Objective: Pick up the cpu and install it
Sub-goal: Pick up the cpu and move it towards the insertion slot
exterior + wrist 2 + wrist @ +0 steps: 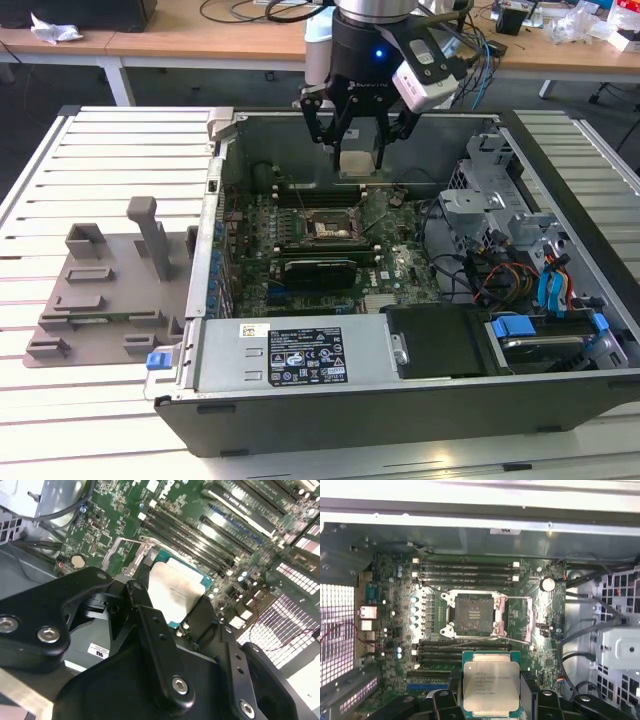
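Right at the front sits the silver power supply (300, 355), in the near end of the open computer case (400, 415). The case lies flat on a white desk (100, 170) made of long slats. Up above the far end of the case, the black pincer (358, 152) hangs down. It is clamped on the cpu (357, 164) and grips the little square chip by its edges. In the first wrist view the cpu (491, 682) shows its shiny grey top, held up over the green motherboard (390, 615). The open socket (472, 615) lies just beside it, lower down. A grey plastic tray (100, 300) rests on the desk at the exterior view's left.
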